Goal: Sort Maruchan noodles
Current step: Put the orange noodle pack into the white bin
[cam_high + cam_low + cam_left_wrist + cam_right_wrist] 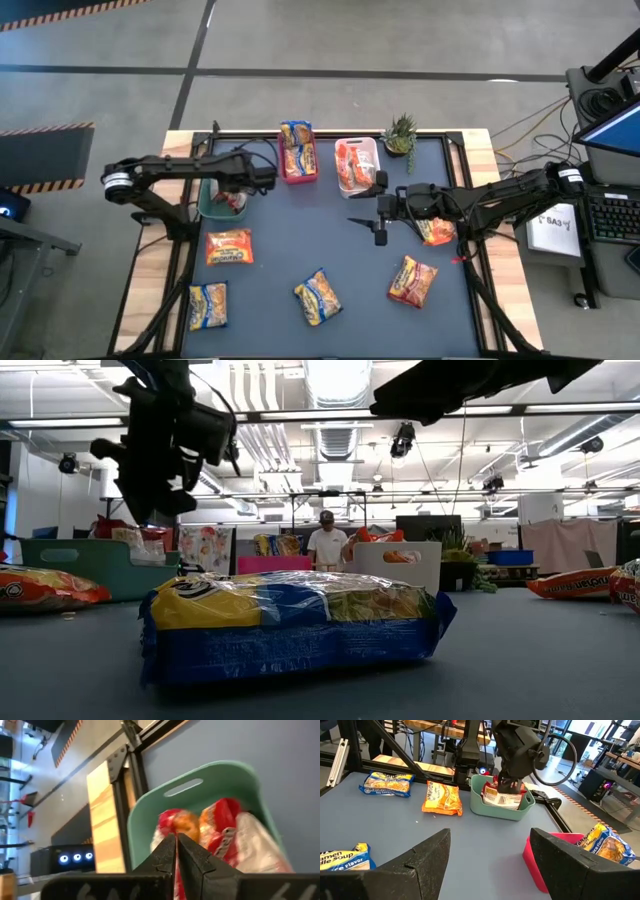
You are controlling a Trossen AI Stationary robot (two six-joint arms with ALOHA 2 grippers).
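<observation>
Red-and-white noodle packets [225,835] stand in the green bin [213,205] at the table's left. My left gripper [176,842] is shut and hangs just above them, also seen from the right wrist view [510,784]. My right gripper [372,228] is open and empty over the table's middle, its fingers [420,862] spread wide. Loose packets lie flat on the mat: an orange one [229,246], two yellow-and-blue ones [208,305] [318,297], a red-orange one [412,281], and an orange one [436,232] partly under the right arm. My left gripper comes from above with its shut fingertips [509,785] right at the top of the packets [502,799] in the green bin. I cannot tell whether they touch a packet.
A red bin [297,152] holds yellow-and-blue packets and a white bin [357,165] holds orange ones, both at the far edge beside a small potted plant [400,135]. In the low view a yellow-and-blue packet [290,620] fills the foreground, and a person [325,542] stands far behind.
</observation>
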